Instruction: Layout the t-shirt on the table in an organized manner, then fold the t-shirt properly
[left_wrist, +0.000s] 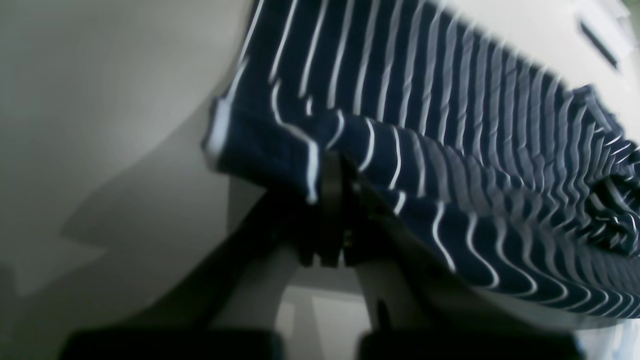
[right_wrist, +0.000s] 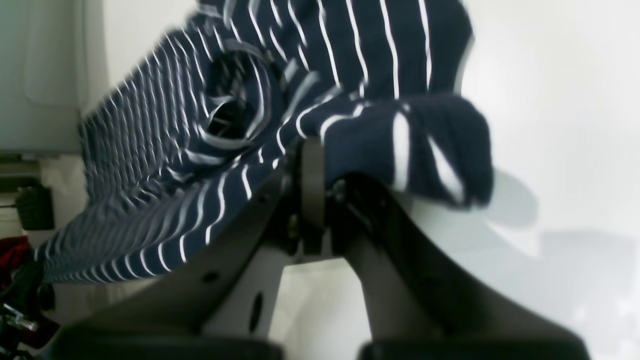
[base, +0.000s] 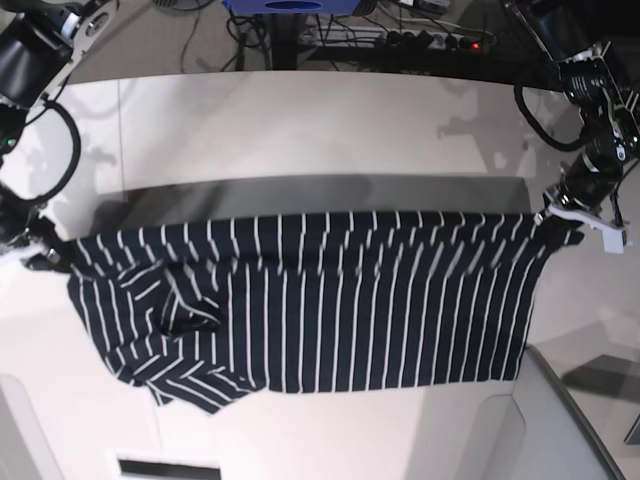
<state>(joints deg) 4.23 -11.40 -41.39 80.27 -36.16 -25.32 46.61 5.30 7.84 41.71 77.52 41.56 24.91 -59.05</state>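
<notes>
Both tools, left tool (base: 548, 218) and right tool (base: 55, 258), pinch the t-shirt (base: 330, 300) tight above the bench (base: 300, 130); a slip could drop and bunch it.

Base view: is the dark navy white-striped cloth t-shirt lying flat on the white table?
No, the dark navy white-striped cloth t-shirt hangs stretched between the two grippers, casting a shadow on the white table.

T-shirt (base: 330, 300) dark navy, thin white stripes (near black in shade); table (base: 300, 130) white.
</notes>
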